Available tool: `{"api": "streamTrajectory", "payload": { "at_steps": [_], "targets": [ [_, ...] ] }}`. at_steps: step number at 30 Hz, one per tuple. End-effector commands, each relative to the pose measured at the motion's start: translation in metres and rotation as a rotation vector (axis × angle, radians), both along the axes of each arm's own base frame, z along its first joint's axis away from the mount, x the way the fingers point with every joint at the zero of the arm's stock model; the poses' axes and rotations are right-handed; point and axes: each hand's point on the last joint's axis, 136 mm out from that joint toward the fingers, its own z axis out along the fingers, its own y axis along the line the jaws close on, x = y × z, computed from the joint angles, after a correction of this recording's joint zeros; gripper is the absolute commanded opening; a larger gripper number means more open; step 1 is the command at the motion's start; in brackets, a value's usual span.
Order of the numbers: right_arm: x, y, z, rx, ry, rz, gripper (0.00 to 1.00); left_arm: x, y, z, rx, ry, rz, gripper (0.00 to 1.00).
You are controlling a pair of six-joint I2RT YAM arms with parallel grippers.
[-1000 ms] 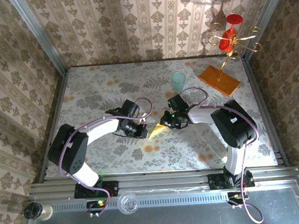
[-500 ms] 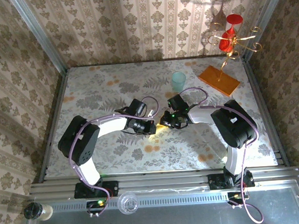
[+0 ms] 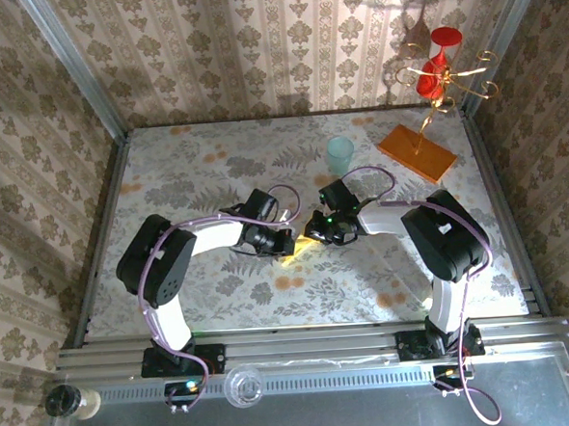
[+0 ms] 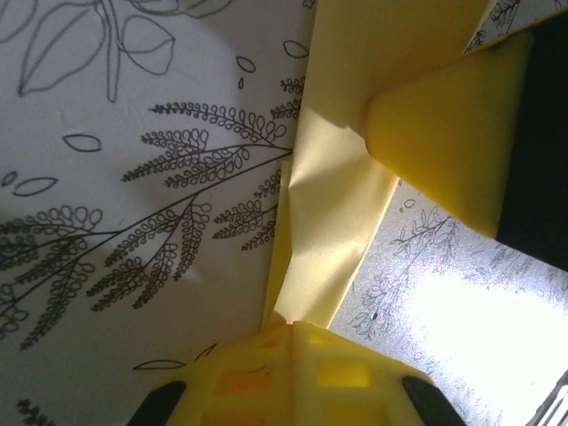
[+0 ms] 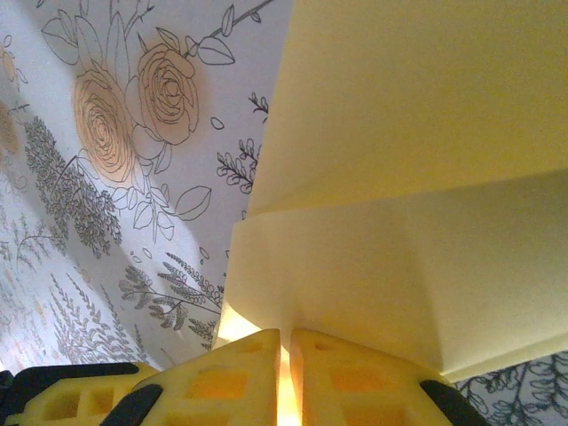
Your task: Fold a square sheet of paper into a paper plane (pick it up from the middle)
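Note:
The square sheet of paper (image 3: pixel 301 248), thin and yellow, is folded into overlapping layers and lies mid-table between my two grippers; whether it has a paper plane's shape I cannot tell. In the top view just a small yellow sliver shows. My left gripper (image 3: pixel 283 240) is shut on one folded edge of the paper (image 4: pixel 327 222), its fingertips (image 4: pixel 266 351) pressed together on it. My right gripper (image 3: pixel 317 232) is slightly open at the opposite side, where stacked layers of the paper (image 5: pixel 399 177) rise above its fingertips (image 5: pixel 342 355). One right fingertip (image 4: pixel 444 133) is visible in the left wrist view, close by.
A pale teal cup (image 3: pixel 340 155) stands behind the grippers. An orange slab (image 3: pixel 415 153) with a gold stand holding red pieces (image 3: pixel 437 64) sits at the back right. The floral tablecloth (image 3: pixel 195 170) is walled in by patterned panels on three sides.
My left gripper has moved right, up to the right gripper, and is now shut on the paper. The yellow triangle seen earlier is mostly covered. The right arm has stayed put.

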Motion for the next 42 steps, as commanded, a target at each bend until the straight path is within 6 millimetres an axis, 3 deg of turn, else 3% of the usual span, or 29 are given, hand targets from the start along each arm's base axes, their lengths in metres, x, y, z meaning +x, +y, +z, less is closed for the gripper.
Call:
{"api": "streamTrajectory", "payload": {
  "at_steps": [1,6,9,18,26,42],
  "targets": [
    [-0.002,-0.013,-0.004,-0.041,0.011,-0.003,0.18,-0.005,0.014,-0.021,0.071,0.035,0.022,0.05],
    [0.011,0.001,0.045,0.035,-0.117,0.039,0.21,-0.008,0.015,-0.024,0.073,0.053,0.021,0.04],
    [0.008,0.003,0.050,0.015,-0.136,0.042,0.19,-0.008,0.015,-0.024,0.070,0.055,0.021,0.03],
    [-0.004,0.009,0.026,0.003,-0.087,-0.002,0.05,-0.008,0.011,-0.022,0.052,0.062,0.014,0.03],
    [-0.010,0.026,0.013,0.035,-0.047,0.018,0.02,-0.008,0.011,-0.021,0.044,0.064,0.017,0.03],
    [-0.016,-0.007,-0.026,-0.049,-0.001,-0.039,0.02,-0.014,0.017,-0.023,0.048,0.077,0.023,0.03]
  ]
}}
